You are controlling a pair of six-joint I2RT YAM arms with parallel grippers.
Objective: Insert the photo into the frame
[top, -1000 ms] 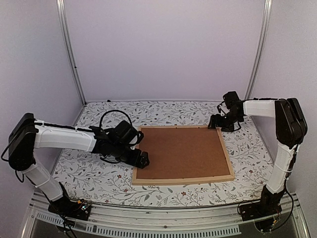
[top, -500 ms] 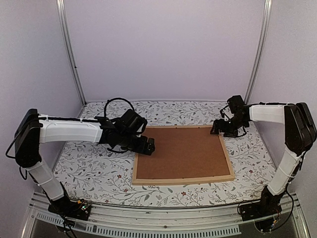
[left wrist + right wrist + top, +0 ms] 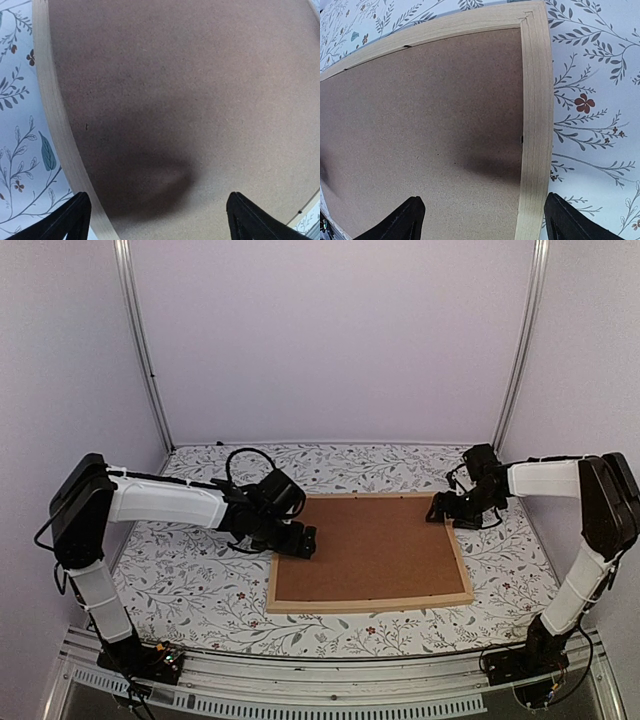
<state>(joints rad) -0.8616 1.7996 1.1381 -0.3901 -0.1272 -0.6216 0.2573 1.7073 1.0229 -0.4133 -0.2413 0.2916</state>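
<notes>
Photo not visible, judged to be under the brown backing board (image 3: 370, 545) seated in the frame (image 3: 370, 602), which lies flat directly beneath the left gripper (image 3: 303, 541) and right gripper (image 3: 441, 512), both spread and empty; pressing the board home appears next.
</notes>
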